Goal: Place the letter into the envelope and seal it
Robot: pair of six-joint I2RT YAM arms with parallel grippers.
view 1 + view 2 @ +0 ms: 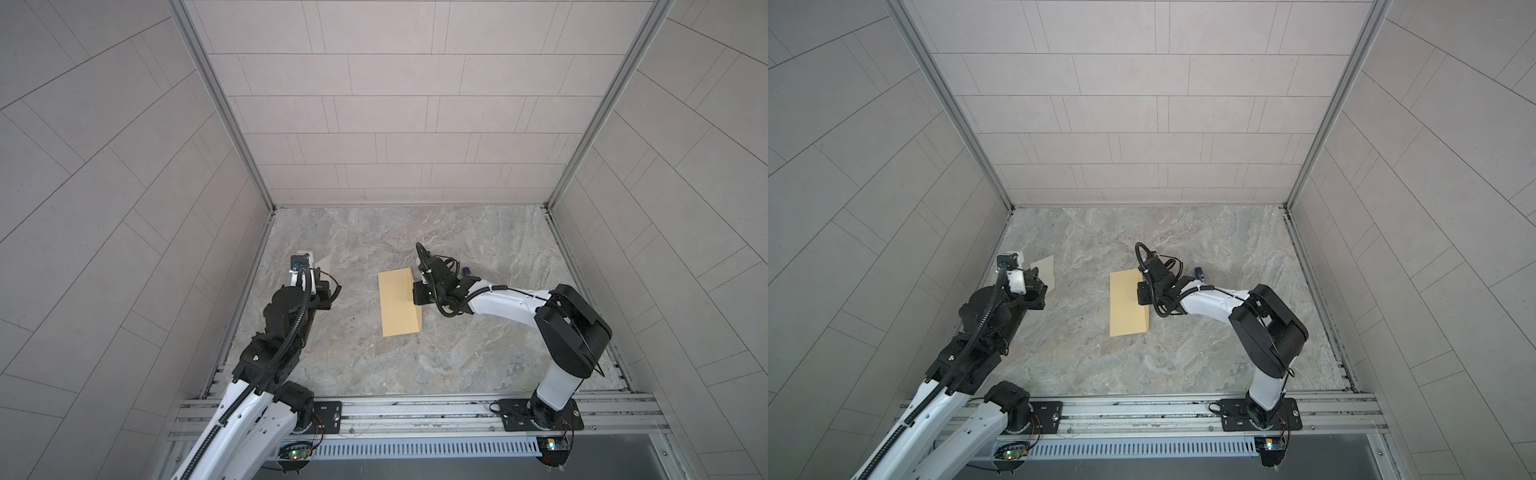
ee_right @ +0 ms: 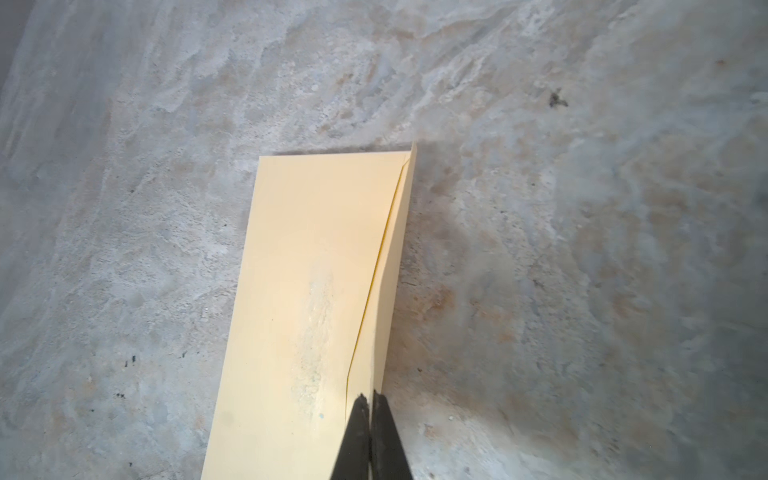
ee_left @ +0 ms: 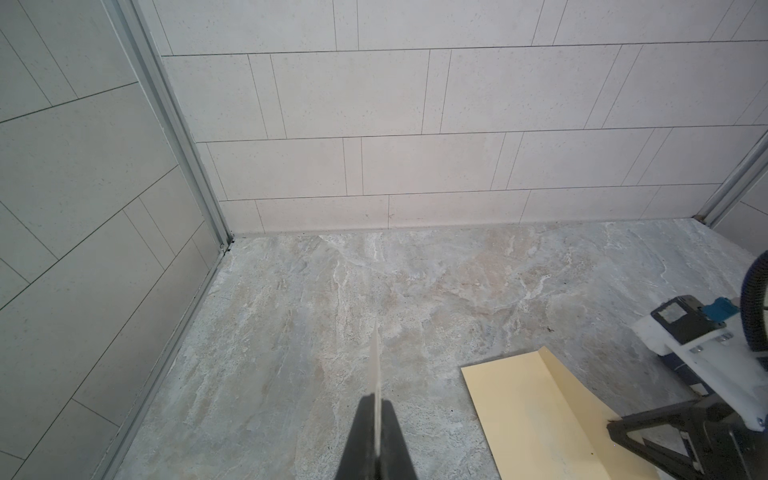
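Currently envelope [image 2: 291, 249] lies flat mid surface [image 1: 457, 353], right jaws clenched on its raised flap [image 2: 386, 291]; letter [image 1: 1045, 270], well apart, pinched edge-on in left jaws: best hold flap high, feed letter level.

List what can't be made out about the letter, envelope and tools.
Letter print: too small in both top views; edge-on in the left wrist view.
Left tool tips: hidden under the left arm in both top views.
Right tool grip on the envelope flap: covered by the right arm in both top views.
Envelope's end by that tool: cut off by the right wrist view's edge.
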